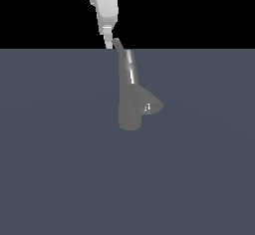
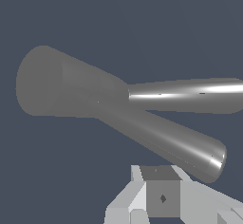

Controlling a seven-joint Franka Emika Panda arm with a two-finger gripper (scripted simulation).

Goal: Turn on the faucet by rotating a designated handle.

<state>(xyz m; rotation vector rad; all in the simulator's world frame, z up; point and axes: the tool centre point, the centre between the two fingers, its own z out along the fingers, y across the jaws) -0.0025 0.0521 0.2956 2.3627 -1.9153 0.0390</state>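
Observation:
The faucet (image 1: 130,109) is a shiny grey column, wide low down and slimmer above, with a flared cone spout (image 1: 149,107) branching off near its base. At its top a short dark rod, the handle (image 1: 117,44), sticks out towards the exterior view's left. My gripper (image 1: 109,44) hangs from the white arm with its fingertips right beside the handle; I cannot tell if they touch. No gap shows between the fingers and nothing is held. In the wrist view the faucet (image 2: 76,85) and spout (image 2: 190,147) lie beyond my fingers (image 2: 163,190); I cannot pick out the handle there.
The faucet stands on a plain dark blue-grey floor (image 1: 60,179) that runs to a black background at the horizon. No other objects are in view.

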